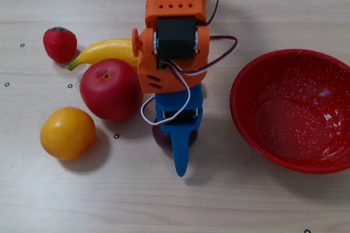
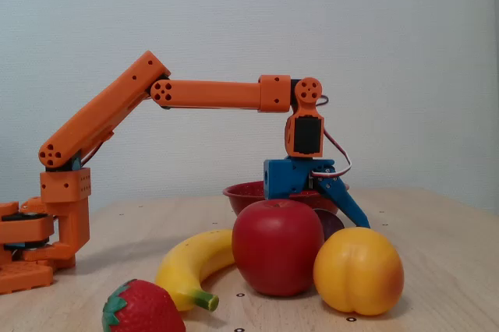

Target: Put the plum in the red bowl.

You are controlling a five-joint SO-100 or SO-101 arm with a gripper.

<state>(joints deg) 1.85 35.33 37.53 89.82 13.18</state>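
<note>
The plum [image 1: 159, 134] lies on the table and is mostly hidden under my blue gripper [image 1: 178, 148] in a fixed view. In the other fixed view the plum [image 2: 330, 223] peeks out between the apple and the gripper's slanted finger [image 2: 349, 204]. The gripper [image 2: 341, 221] is lowered over the plum with its jaws spread, one finger reaching past the fruit. I cannot see the other finger. The red bowl [image 1: 295, 151], speckled and empty, stands to the right of the gripper, and its rim [image 2: 243, 189] shows behind the apple.
A red apple [image 1: 111, 89] sits just left of the gripper, with an orange-yellow fruit [image 1: 68, 133], a banana [image 1: 106, 51] and a strawberry [image 1: 59, 44] further left. The orange arm [image 2: 210, 94] reaches in from its base [image 2: 47, 231].
</note>
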